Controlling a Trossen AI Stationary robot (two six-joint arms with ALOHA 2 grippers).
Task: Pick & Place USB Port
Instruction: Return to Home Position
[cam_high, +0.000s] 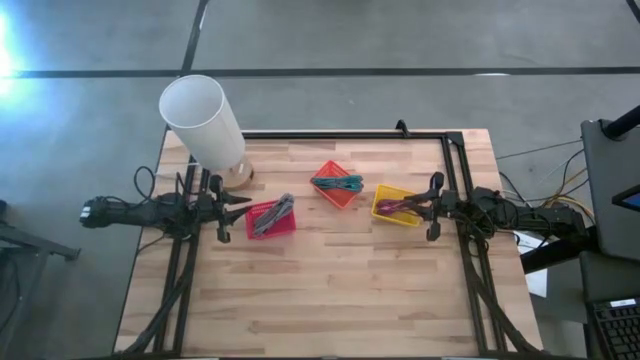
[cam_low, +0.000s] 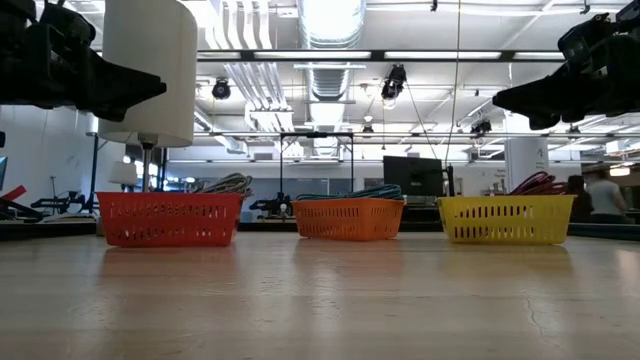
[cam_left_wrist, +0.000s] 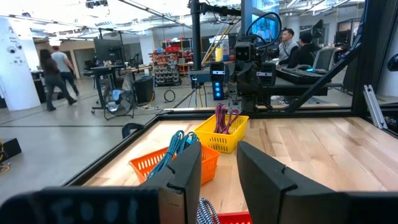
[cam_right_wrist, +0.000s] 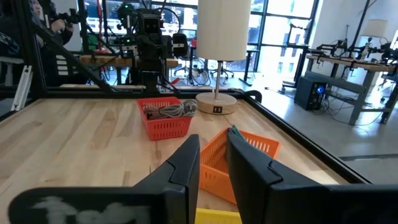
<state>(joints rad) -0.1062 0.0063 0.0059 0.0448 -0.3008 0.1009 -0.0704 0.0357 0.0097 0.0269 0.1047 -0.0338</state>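
Three bins are lined along the middle of the low view: the red bin (cam_low: 170, 220) at left with grey cables (cam_low: 225, 184), the orange bin (cam_low: 348, 220) at centre with blue cables (cam_low: 360, 191), and the yellow bin (cam_low: 505, 222) at right with pink cables (cam_low: 535, 183). The left gripper (cam_high: 238, 206) is held beside the red bin and the right gripper (cam_high: 428, 205) at the yellow bin's right edge. Both are raised, narrowly parted and empty. Pink loops stand above the yellow rim, so one could be snagged and dragged out if the right arm were drawn back low. The lamp (cam_high: 203, 120) at upper left could be knocked if the left arm were swung wide.
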